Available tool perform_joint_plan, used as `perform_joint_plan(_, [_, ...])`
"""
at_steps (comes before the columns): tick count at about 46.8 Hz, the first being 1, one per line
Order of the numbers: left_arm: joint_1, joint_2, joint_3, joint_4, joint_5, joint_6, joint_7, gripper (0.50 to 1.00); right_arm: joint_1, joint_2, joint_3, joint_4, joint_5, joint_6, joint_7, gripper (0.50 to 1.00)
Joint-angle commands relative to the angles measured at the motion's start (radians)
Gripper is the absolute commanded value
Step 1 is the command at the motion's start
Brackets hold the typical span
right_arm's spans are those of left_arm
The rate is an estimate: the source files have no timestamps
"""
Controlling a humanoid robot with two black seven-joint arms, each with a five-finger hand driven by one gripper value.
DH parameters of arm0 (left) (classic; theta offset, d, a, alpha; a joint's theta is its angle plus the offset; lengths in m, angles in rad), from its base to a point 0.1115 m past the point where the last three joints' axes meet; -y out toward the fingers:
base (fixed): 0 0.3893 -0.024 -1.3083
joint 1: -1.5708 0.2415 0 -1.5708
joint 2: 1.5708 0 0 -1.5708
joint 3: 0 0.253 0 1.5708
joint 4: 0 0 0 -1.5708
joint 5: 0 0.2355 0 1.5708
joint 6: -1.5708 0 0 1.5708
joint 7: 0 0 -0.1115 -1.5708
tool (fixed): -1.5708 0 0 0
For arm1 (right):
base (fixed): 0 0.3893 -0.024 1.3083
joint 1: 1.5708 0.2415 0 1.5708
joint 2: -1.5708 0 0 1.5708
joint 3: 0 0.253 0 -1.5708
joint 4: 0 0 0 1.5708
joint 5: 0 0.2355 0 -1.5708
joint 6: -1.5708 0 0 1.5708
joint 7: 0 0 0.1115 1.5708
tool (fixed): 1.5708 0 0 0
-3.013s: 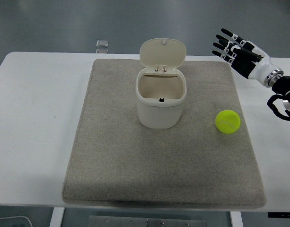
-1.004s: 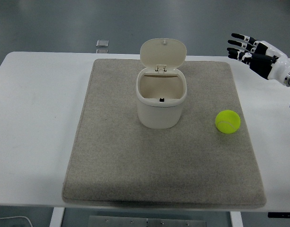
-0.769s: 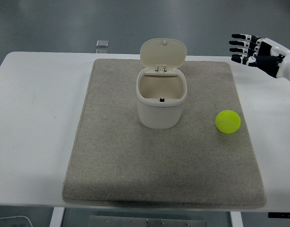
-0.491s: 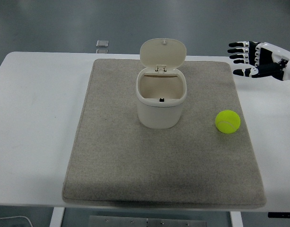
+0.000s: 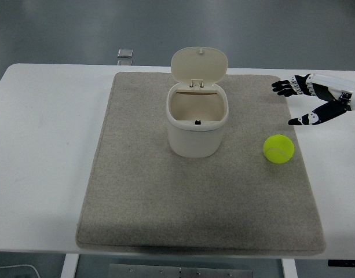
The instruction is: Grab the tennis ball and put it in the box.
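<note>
A yellow-green tennis ball (image 5: 278,149) lies on the right side of the grey mat (image 5: 136,191). The cream box (image 5: 197,119) stands at the mat's middle with its lid flipped up at the back and its inside bare. My right hand (image 5: 293,104) comes in from the right edge, above and just behind the ball, fingers spread and thumb apart, holding nothing. It is clear of the ball. The left arm does not show.
The mat lies on a white table (image 5: 44,133). A small grey square object (image 5: 125,54) sits at the table's far edge, behind the mat.
My right hand has turned palm-inward and come down and forward from beyond the mat's far right corner to just behind the ball. Ball and box have not moved.
</note>
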Motion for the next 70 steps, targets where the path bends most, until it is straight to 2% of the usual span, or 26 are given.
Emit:
perform_joint_plan(1, [0.0,0.0,0.001,0.0,0.0,0.0,-0.001,0.992,-0.01,-0.008,-0.019,0.023,-0.035,-0.005,0.007,0.887])
perform_joint_plan(8, [0.0,0.0,0.0,0.0,0.0,0.0,0.0,0.992,-0.018,-0.021,-0.039,0.06,-0.086,-0.023,0.029,0.885])
perform_joint_plan(22, [0.0,0.0,0.0,0.0,0.0,0.0,0.0,0.992,-0.026,-0.042,-0.102,0.11,-0.13,-0.103,0.043,0.887])
perform_joint_plan(34, [0.0,0.0,0.0,0.0,0.0,0.001,-0.001,0.992,-0.029,-0.071,-0.179,0.132,-0.132,-0.209,0.047,0.893])
perform_joint_plan(58, [0.0,0.0,0.0,0.0,0.0,0.0,0.0,0.992,-0.052,-0.07,-0.202,0.133,-0.13,-0.218,0.058,0.903])
perform_joint_plan(70, [0.0,0.0,0.0,0.0,0.0,0.0,0.0,0.992,-0.064,-0.061,-0.219,0.133,-0.132,-0.258,0.058,0.901])
